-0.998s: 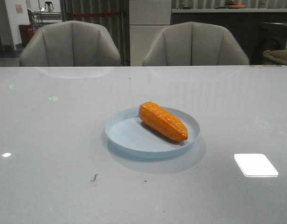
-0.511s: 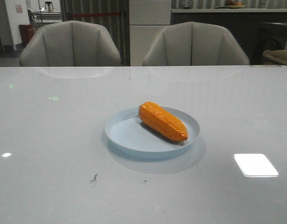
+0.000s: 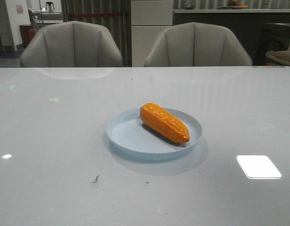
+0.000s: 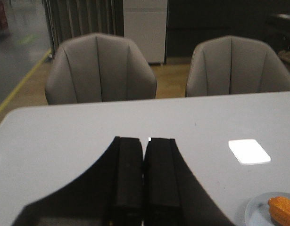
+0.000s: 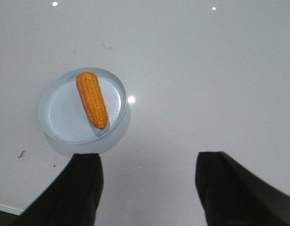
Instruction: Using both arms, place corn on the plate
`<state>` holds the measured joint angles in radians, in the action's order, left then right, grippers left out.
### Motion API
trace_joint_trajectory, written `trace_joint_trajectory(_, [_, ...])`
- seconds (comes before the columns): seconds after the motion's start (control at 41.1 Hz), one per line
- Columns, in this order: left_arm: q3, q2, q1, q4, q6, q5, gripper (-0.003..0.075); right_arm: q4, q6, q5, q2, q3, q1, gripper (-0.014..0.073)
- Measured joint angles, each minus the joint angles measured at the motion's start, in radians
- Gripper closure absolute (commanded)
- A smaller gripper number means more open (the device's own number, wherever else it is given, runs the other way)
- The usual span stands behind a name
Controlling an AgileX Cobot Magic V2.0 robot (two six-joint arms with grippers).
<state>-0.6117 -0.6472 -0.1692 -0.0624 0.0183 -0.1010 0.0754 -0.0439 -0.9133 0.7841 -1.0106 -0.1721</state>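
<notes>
The orange corn (image 3: 164,122) lies inside the pale blue plate (image 3: 128,136) at the middle of the white table, its thick end toward the back left. Neither gripper shows in the front view. In the right wrist view the corn (image 5: 92,99) lies across the plate (image 5: 62,117), and my right gripper (image 5: 149,162) is open and empty, high above the table beside the plate. In the left wrist view my left gripper (image 4: 145,141) is shut and empty over bare table, with the corn (image 4: 282,210) and the plate's rim (image 4: 252,212) at the frame's corner.
Two grey chairs (image 3: 71,44) (image 3: 197,44) stand behind the table's far edge. A bright light reflection (image 3: 258,166) lies on the table at the front right. Small dark specks (image 3: 95,179) mark the table in front of the plate.
</notes>
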Motion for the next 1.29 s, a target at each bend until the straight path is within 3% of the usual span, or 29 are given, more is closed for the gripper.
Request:
trace_joint_trajectory(0.244, [0.295, 0.349, 0.043, -0.007, 0.002, 0.085, 0.0627, 0.0, 0.0, 0.0, 0.0, 0.0, 0.0, 0.0063])
trace_joint_trajectory(0.536, [0.483, 0.637, 0.173, 0.027, 0.003, 0.092, 0.0627, 0.0, 0.0, 0.0, 0.0, 0.0, 0.0, 0.0063])
trace_joint_trajectory(0.852, [0.622, 0.653, 0.2, 0.034, 0.001, 0.095, 0.0627, 0.0, 0.0, 0.0, 0.0, 0.0, 0.0, 0.0063])
trace_joint_trajectory(1.291, [0.623, 0.653, 0.2, 0.12, 0.001, 0.067, 0.0627, 0.0, 0.0, 0.0, 0.0, 0.0, 0.0, 0.0063])
